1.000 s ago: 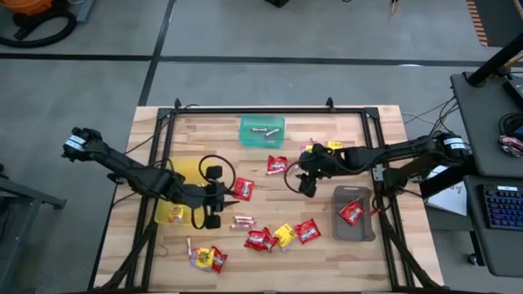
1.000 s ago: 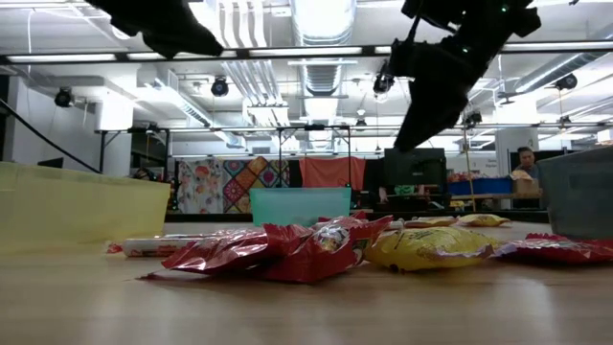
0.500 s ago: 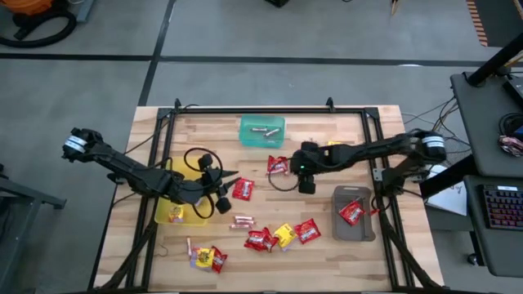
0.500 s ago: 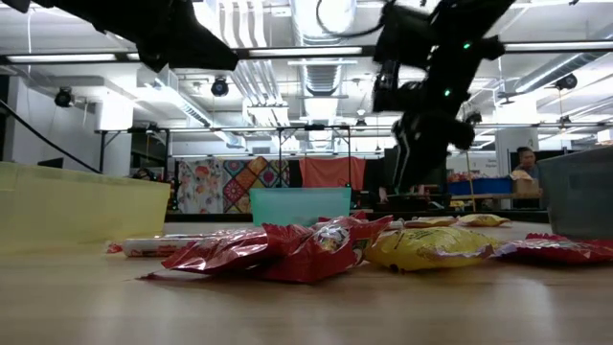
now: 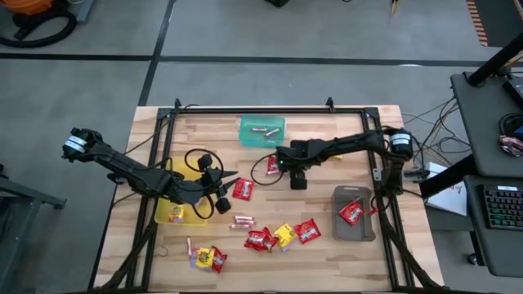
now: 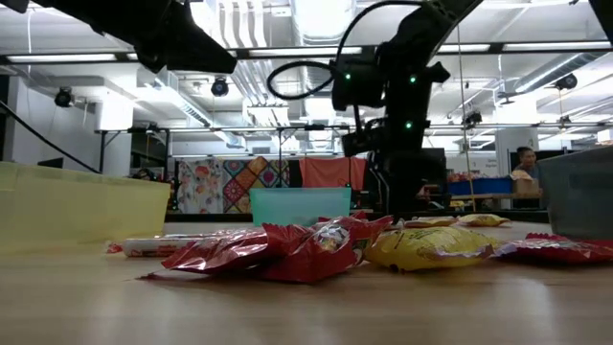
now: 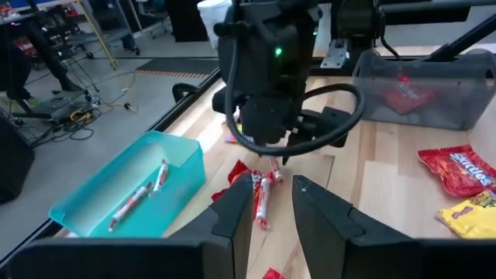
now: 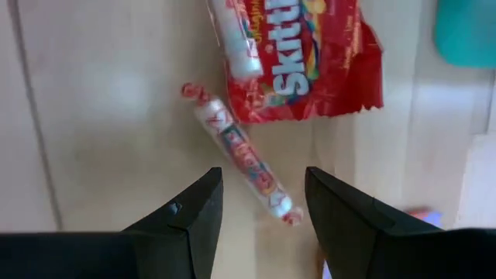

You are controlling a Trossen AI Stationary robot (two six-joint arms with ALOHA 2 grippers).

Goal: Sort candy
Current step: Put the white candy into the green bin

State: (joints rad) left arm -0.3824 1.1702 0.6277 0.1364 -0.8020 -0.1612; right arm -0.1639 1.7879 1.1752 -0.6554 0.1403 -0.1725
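Right gripper — over twisted roll

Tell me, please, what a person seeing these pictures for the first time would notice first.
Probably the right gripper, open and poised directly above a twisted candy roll that lies beside a red Skittles packet near the table's middle. Next, the loose cluster of red and yellow packets at the table's near edge, and the left gripper, open, hovering by the yellow tray.

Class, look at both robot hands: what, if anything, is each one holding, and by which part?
Nothing is held. The right hand is open above a candy roll beside a red packet. The left hand is open and empty.
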